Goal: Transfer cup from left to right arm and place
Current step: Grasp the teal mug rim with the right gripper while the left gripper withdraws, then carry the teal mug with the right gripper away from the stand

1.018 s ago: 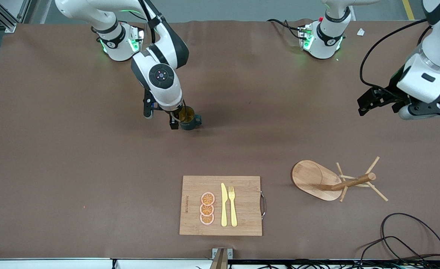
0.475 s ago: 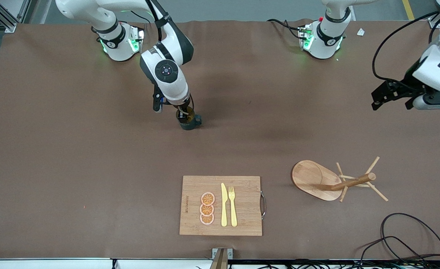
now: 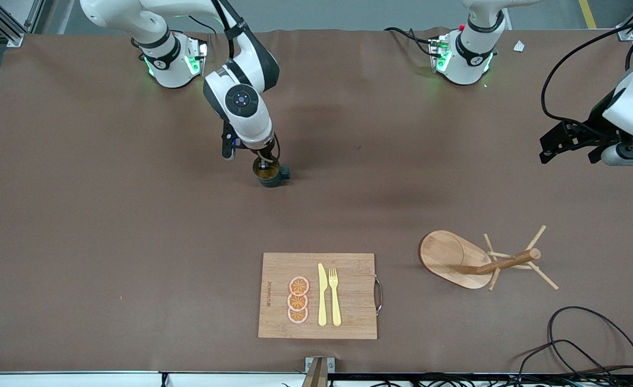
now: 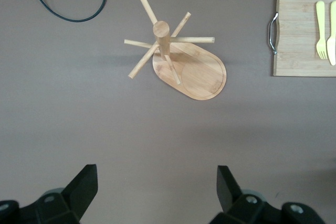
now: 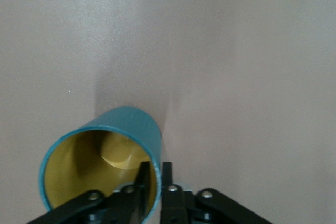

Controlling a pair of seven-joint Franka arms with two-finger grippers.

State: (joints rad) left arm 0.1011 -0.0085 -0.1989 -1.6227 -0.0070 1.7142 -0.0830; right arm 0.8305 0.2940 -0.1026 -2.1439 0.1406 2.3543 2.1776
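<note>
Pinching the cup [image 5: 100, 163] by its rim wall in my right gripper [image 5: 154, 174], I hold it upright below my wrist while my left gripper [image 4: 157, 190] waits wide open and empty.

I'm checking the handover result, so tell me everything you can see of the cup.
The cup is a small dark teal mug with a tan-yellow inside and a loop handle toward the left arm's end. It looks upright on the brown table, farther from the camera than the cutting board. The right gripper pinches its rim, one finger inside, one outside.

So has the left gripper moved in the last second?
Yes. The left gripper has drawn back toward the left arm's end of the table, away from the cup.
</note>
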